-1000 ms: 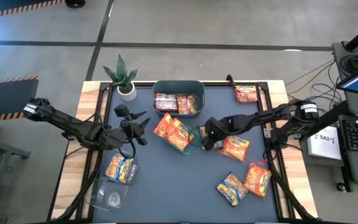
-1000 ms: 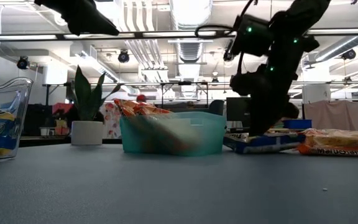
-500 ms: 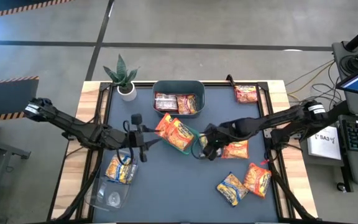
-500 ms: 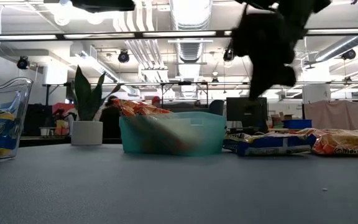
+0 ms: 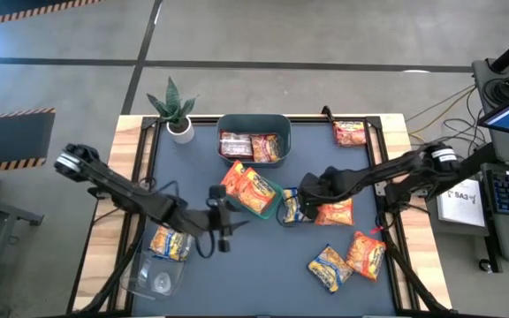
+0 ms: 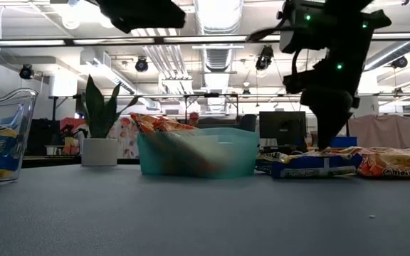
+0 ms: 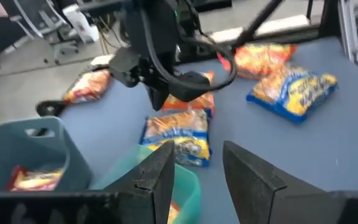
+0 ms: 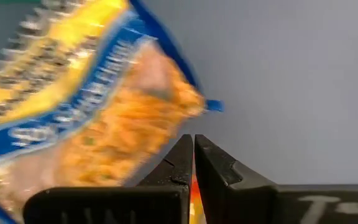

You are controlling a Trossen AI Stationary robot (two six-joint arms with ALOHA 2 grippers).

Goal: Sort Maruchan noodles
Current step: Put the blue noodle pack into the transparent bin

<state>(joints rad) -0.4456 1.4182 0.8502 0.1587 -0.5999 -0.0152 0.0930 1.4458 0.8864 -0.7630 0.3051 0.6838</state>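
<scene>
My right gripper (image 5: 300,201) is shut and points down at the far edge of a yellow-and-blue noodle packet (image 5: 290,208) lying flat beside the green tray (image 5: 275,201). An orange packet (image 5: 334,212) lies just right of it. My left gripper (image 5: 235,221) hangs open and holds nothing, above the table at the tray's near left, facing the tray. The tray holds orange packets (image 5: 247,187). The grey-teal tub (image 5: 253,124) holds dark red packets (image 5: 247,146). A clear container (image 5: 153,278) holds a yellow-and-blue packet (image 5: 170,240). My right gripper's shut fingertips (image 8: 185,149) stand at the edge of the yellow-and-blue packet (image 8: 166,124), coming from above. I cannot tell whether they touch it. The packet lies flat on the table.
More packets lie on the mat: a yellow-and-blue one (image 5: 329,267) and an orange one (image 5: 367,253) near right, another orange one (image 5: 350,133) at the far right corner. A potted plant (image 5: 177,110) stands at the far left corner.
My left gripper has swung toward the table's right and near edge, sinking a little and rolling, until it faces the green tray. My right gripper has stayed shut; it rose, then came down again a little farther right, pointing more steeply down over the yellow-and-blue packet.
</scene>
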